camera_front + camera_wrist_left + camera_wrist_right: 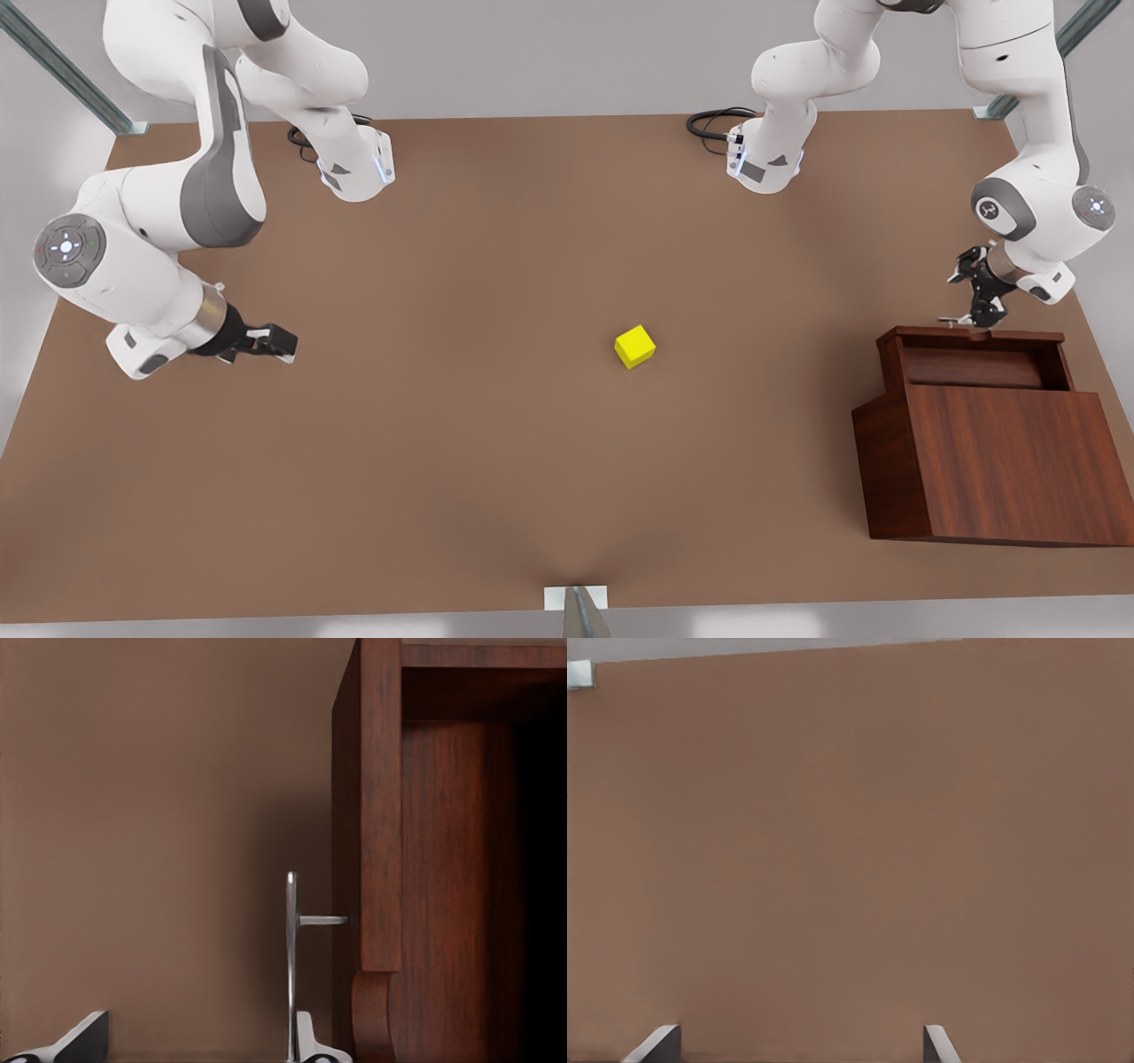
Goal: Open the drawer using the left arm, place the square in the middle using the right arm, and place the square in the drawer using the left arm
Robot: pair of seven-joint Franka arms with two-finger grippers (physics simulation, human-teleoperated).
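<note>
Front view shows the table [443, 496] from above, its near edge at the bottom of the picture. Closest to that edge, at the near corner on the front view's right, stands the cabinet [1001, 470] of dark reddish-brown wood, set a little askew to the table's right edge. The drawer [974, 359] is pulled out from the cabinet's far side, toward the far edge of the table, with its inside open to view from above. The thin silver handle [959, 320] sits on the drawer's far face.

Farther in, the square [635, 346], a small bright yellow cube, rests on bare brown tabletop, about at the middle [532, 354] of the table and a little toward the right edge. It is well apart from the cabinet and from both claws.

The left claw [973, 317] hangs at the drawer's far face, right at the handle. In the left wrist view its fingers [310, 1041] stand wide apart, one finger just beside the handle [291, 957] and the other well off it over bare table, so the claw is open and grips nothing. The drawer front [368, 815] shows just behind the bar.

The right claw [276, 341] waits near the table's left edge, low over bare tabletop. In the right wrist view its fingers [656, 1045] are spread apart and open, with nothing between them.
</note>
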